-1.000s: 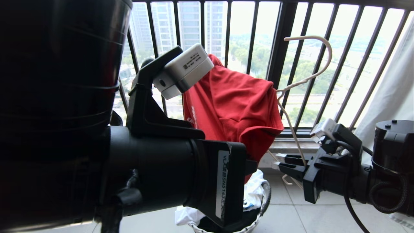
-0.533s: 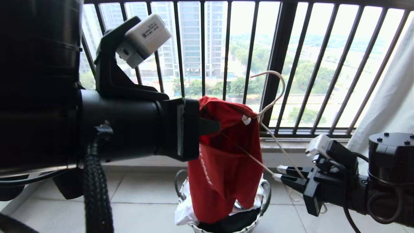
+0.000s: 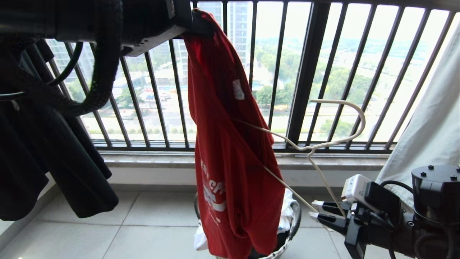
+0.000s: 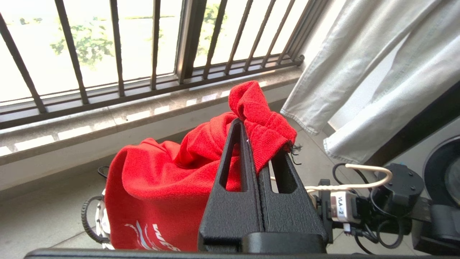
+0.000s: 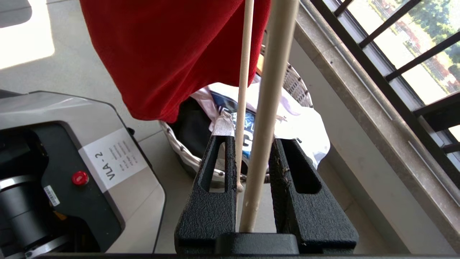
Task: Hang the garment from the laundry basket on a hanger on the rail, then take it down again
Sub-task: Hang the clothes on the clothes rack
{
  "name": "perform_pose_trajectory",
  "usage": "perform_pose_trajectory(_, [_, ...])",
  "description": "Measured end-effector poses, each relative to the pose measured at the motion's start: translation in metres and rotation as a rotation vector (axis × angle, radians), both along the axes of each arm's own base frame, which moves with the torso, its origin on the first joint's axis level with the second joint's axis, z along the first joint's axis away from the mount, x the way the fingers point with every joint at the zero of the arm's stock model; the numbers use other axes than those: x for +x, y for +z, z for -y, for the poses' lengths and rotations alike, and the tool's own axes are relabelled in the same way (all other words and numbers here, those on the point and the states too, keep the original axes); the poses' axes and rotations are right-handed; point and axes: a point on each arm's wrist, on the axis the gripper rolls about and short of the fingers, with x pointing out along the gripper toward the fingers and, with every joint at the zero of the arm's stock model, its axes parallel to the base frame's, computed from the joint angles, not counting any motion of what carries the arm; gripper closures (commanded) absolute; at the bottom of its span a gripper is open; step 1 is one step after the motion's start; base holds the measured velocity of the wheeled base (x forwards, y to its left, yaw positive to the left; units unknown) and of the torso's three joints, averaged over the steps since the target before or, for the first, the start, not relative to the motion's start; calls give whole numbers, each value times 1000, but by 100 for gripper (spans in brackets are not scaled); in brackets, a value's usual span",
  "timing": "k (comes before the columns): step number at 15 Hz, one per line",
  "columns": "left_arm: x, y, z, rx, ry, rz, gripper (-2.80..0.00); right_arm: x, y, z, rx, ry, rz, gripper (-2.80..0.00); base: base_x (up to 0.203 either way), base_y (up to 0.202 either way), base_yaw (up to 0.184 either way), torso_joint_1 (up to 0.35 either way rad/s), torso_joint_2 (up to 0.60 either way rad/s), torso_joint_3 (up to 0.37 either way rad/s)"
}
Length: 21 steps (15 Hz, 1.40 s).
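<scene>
left gripper (image 4: 257, 144) pinches garment (image 3: 230, 162); right gripper (image 5: 251, 144) grips hanger (image 5: 266, 108) — wrist views only.

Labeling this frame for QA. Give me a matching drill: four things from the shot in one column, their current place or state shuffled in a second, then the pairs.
Things
1. red T-shirt
2. wire hanger
3. laundry basket
4. left gripper

States
A. on the floor tiles below the shirt
B. shut on a bunch of red cloth
C. hanging down from the raised arm
D. clamped in the right gripper, one arm reaching to the shirt

Pairs: 1-C, 2-D, 3-A, 4-B
</scene>
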Motion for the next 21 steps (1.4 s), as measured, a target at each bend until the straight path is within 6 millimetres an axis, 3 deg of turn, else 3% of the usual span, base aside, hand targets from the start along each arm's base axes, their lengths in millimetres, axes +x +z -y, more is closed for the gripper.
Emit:
perform_pose_trajectory(3, [39,-3,4,73,177,25,0,-5,5,2,11,0,25,0,0,0,0,0,0,0])
perform_pose_trajectory(5, [50,-5,2,83,233,27,0,-7,9,4,18,-2,41,0,0,0,0,0,0,0])
perform_pose_trajectory(8, [47,-5,2,98,227,16,0,-8,12,4,22,-12,57,0,0,0,0,0,0,0])
perform_pose_trajectory(13, [28,-22,19,138,133,-101,0,-2,16,2,36,-23,61,0,0,0,0,0,0,0])
perform_pose_trajectory(21, [66,-49,41,116,280,-124,0,1,23,2,78,-48,58,0,0,0,0,0,0,0])
